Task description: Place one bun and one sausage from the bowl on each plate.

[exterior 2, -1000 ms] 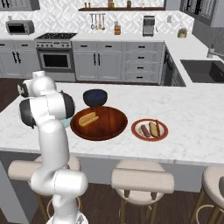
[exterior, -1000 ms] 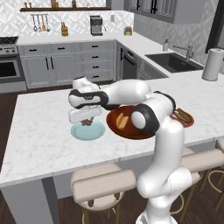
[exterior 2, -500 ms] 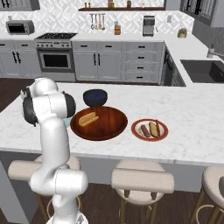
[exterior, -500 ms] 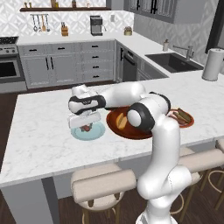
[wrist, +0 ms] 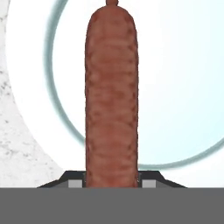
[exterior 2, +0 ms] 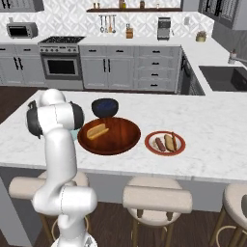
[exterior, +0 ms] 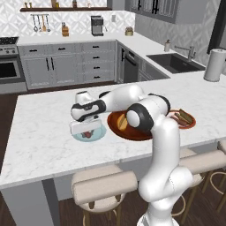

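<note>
1. Your gripper (exterior: pixel 87 131) is low over the pale blue plate (exterior: pixel 99 134), jaws closed on the sausage (wrist: pixel 111 96). In the hand view it runs straight up from between the finger tips, right over the plate face.
2. Sausage looks smooth, round and slightly springy, so expect it to roll or slip if the squeeze is loose. Light item; no need for more force. Best hold is across the middle of its length, so it doesn't tip end-down.
3. It will probably roll once freed. Get it down close to the plate face, well inside the rim, before you let go.
4. Wooden bowl (exterior 2: pixel 118 140) sits just beside that plate, one bun (exterior 2: pixel 97 130) left in it. That bun looks soft and crushable: take it across its width, gentle squeeze.
5. White plate with red-brown rim (exterior 2: pixel 165 143), on the bowl's other side, already has a bun and a sausage on it.
6. Dark blue bowl (exterior 2: pixel 105 106) sits behind the wooden one; leave it alone
</note>
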